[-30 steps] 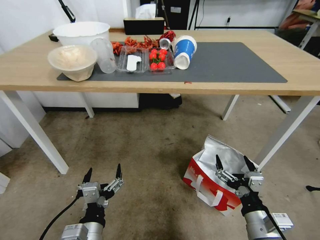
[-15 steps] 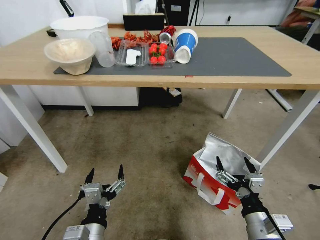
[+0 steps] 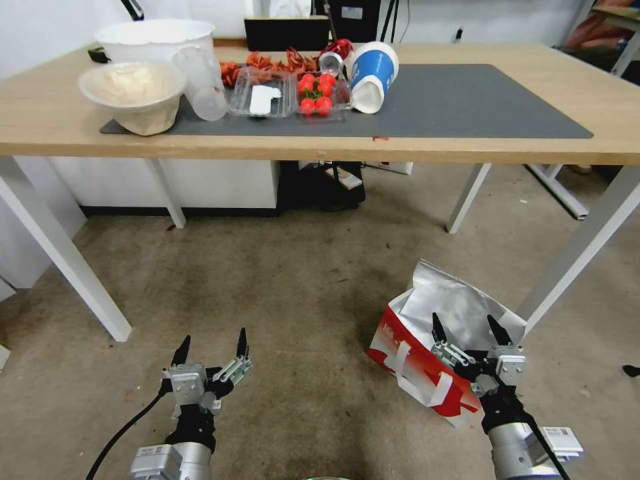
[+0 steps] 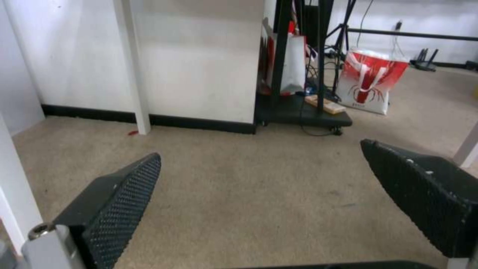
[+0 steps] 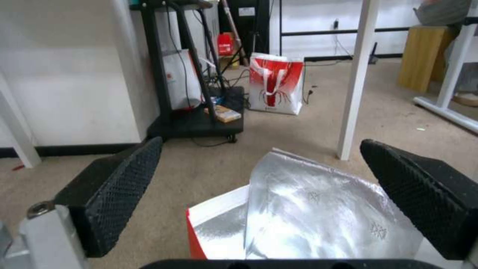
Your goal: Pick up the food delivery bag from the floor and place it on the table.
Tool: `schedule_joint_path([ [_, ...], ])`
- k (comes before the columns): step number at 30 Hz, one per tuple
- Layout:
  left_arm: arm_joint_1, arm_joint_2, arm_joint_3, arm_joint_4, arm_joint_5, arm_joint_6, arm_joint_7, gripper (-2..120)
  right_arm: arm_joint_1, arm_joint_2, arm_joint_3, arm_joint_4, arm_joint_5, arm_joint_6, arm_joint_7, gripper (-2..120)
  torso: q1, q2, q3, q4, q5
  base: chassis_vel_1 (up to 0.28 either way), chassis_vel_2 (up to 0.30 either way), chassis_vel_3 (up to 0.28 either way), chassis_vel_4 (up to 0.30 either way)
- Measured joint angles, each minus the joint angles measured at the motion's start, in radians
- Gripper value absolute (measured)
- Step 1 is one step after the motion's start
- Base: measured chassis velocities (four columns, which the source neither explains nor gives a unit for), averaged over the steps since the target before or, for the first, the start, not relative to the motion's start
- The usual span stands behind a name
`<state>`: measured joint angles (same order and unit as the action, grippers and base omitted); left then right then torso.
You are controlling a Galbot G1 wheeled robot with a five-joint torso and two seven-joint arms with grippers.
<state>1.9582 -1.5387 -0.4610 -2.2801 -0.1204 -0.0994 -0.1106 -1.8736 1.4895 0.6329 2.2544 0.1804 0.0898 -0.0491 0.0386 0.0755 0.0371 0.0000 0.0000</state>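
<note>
**Delivery bag on the floor, both end effectors open**

While the food delivery bag (image 3: 427, 363) sits on the floor (image 3: 293, 293) just beside the bench's near right leg (image 3: 580, 250), the right end effector (image 3: 467, 330) hovers level, short of the bag and above it, with fingers spread wide and nothing between them. The left end effector (image 3: 210, 340) hangs well to the left of the bag over bare floor, its fingers likewise spread apart and empty.

The head view shows the bag's red and white side, a white strap handle and the bench (image 3: 467, 150) top beyond it, with a dark grey mat (image 3: 460, 103) whose right half is bare. Bowls, a clear cup, trays with red fruit and a tipped blue and white cup (image 3: 373, 77) crowd the mat's left end.

The right wrist view looks into the bag (image 5: 309, 220): a raised silver foil flap and a red edge lie between the two black fingers (image 5: 119, 186). It also shows a second red and white bag (image 5: 275, 83) far beyond the bench leg (image 5: 356, 78), by a black cart. The left wrist view shows open floor (image 4: 249, 186) between its fingers (image 4: 119, 209) and that same far bag (image 4: 371, 80).

The bag's far side stands near the bench leg; floor to the bag's left is open.
</note>
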Motion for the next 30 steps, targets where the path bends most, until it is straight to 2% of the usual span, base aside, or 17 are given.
schedule_joint_path([
  [11,0.003,-0.002,-0.001,0.001,0.000,0.000,0.000,100,-0.003,-0.002,0.004,-0.006,0.002,0.000,-0.001,100,-0.005,-0.044,-0.037,0.0000,0.0000,0.000,0.000,0.000,0.000],
  [26,0.002,0.000,-0.001,-0.002,-0.005,-0.001,0.004,100,-0.004,-0.003,0.007,-0.002,0.004,0.000,-0.003,100,-0.007,-0.053,-0.037,0.0000,0.0000,0.000,0.000,0.000,0.000],
  [30,-0.005,0.000,-0.003,0.015,-0.011,-0.032,0.010,100,0.003,-0.017,0.006,-0.012,0.004,0.000,-0.002,100,-0.007,-0.051,-0.037,-0.0003,-0.0002,0.000,0.000,0.000,0.000],
])
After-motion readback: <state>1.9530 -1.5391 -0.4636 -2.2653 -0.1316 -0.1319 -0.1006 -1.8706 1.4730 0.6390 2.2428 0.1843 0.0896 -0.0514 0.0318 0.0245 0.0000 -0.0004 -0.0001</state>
